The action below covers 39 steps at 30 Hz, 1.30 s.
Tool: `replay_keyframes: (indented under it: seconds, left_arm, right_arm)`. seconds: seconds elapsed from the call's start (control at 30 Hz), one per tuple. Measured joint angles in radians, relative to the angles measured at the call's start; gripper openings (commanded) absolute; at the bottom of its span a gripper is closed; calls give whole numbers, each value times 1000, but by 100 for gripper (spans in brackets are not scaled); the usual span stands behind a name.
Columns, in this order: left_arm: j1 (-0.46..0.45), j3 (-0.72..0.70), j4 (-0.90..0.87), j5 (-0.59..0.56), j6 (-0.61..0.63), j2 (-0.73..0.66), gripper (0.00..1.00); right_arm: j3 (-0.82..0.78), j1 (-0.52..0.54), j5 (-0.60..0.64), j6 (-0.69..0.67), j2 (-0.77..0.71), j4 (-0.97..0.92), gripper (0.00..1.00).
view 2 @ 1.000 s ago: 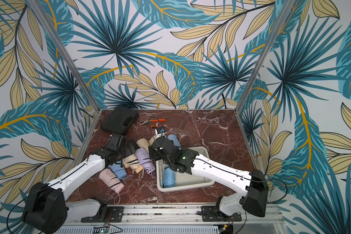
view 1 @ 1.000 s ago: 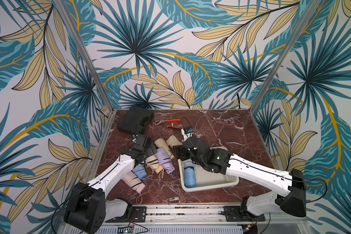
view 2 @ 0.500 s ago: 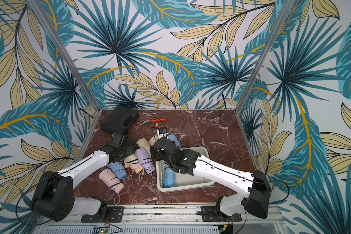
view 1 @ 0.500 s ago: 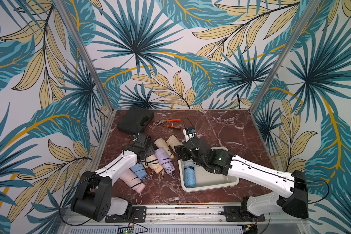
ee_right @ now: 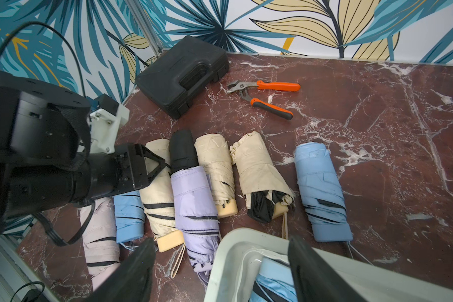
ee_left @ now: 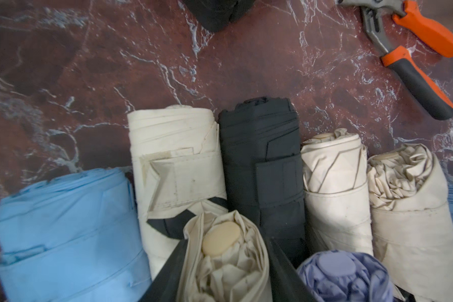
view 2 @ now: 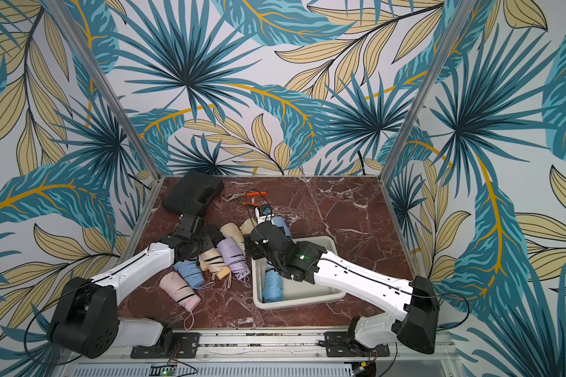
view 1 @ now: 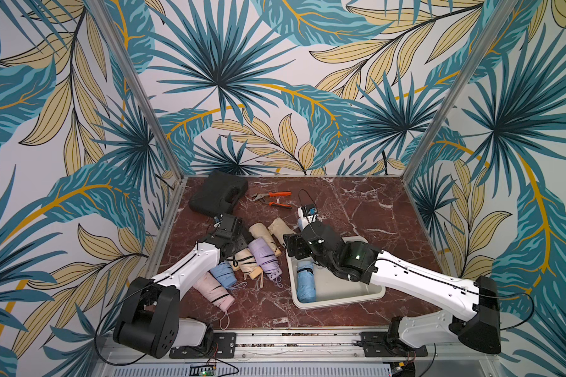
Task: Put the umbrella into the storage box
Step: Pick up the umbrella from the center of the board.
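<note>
Several folded umbrellas lie in a row left of the white storage box (view 1: 340,302) (view 2: 294,302) (ee_right: 228,245). A light blue umbrella (view 1: 306,282) (view 2: 273,284) (ee_right: 275,285) lies inside the box. My left gripper (ee_left: 228,243) (ee_right: 152,167) is low over the row's far end. Its jaws press both sides of a cream umbrella with black stripes (ee_left: 220,269) (ee_right: 158,198) (view 1: 244,261). My right gripper (ee_right: 221,241) (view 1: 294,249) hangs open above the box's far left corner, holding nothing.
A black moulded case (view 1: 218,192) (ee_right: 181,78) and orange-handled pliers (view 1: 275,199) (ee_left: 416,52) lie at the back. Around the held umbrella lie lilac (view 1: 265,258), pink (view 1: 213,290), light blue (view 1: 224,274), black (ee_left: 262,162) and cream (view 1: 262,233) umbrellas. Another blue umbrella (ee_right: 322,193) lies beyond the box.
The left gripper's jaws have closed in from wide open onto the cream umbrella, and the left arm has lowered slightly. The right arm has hardly moved.
</note>
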Motion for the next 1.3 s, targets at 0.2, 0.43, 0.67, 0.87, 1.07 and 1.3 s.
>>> replay_keyframes:
  seconds: [0.2, 0.43, 0.67, 0.87, 1.07, 1.3]
  left_arm:
    - [2, 0, -70, -53, -23, -212, 29]
    - [5, 55, -155, -96, -53, -360, 26]
    - [5, 200, -128, -7, -126, -418, 26]
    - [5, 223, -70, 97, -214, -422, 26]
    - [5, 222, -46, 158, -280, -423, 26]
    - [6, 212, -24, 181, -342, -441, 25]
  right_arm:
    - [-5, 0, -4, -1, 0, 13, 82]
    - [-18, -2, -101, -34, 0, 119, 83]
    - [-92, -9, -262, 2, 19, 344, 90]
    - [-157, -38, -371, 58, 71, 558, 95]
    - [-175, -66, -462, 105, 155, 767, 89]
    - [-166, -76, -519, 143, 235, 933, 57]
